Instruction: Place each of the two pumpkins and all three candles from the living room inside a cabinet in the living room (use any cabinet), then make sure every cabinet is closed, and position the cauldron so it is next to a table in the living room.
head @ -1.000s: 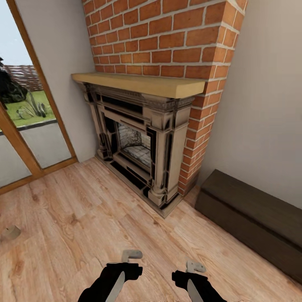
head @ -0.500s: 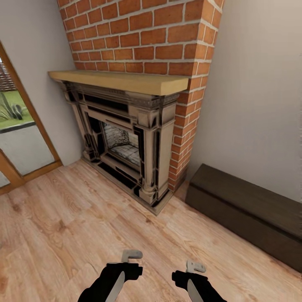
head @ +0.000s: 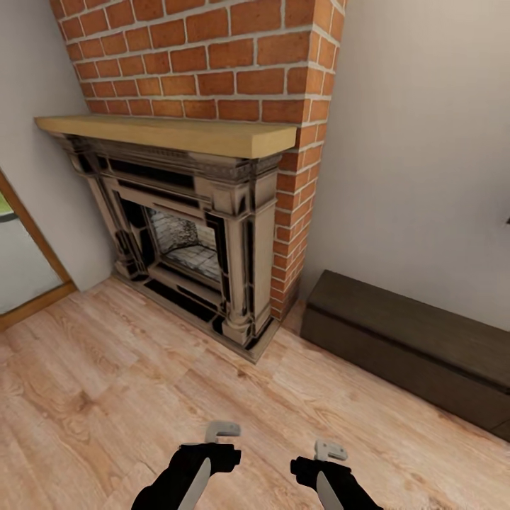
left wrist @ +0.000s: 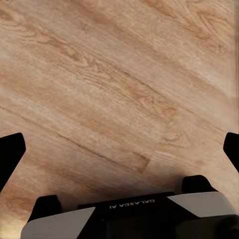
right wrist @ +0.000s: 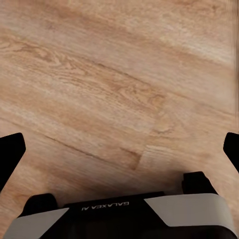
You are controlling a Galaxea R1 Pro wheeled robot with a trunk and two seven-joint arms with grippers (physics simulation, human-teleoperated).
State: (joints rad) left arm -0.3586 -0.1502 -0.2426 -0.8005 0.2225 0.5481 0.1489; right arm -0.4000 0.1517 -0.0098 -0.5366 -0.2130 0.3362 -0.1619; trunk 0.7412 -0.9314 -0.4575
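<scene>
Both wrist housings read "GALAXEA AI". Left pincer [left wrist: 119, 149] and right pincer [right wrist: 119, 149] spread wide, empty, over plank floor [head: 106, 397]. Dark cabinet [head: 404, 347] adjoins brick fireplace [head: 205, 241]

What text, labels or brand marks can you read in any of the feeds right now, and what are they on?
"GALAXEA AI": on the left gripper body, left wrist view, printed mirrored.
"GALAXEA AI": on the right gripper body, right wrist view, also mirrored, blurrier.
Head view: no readable text on the fireplace, cabinet or floor.
</scene>
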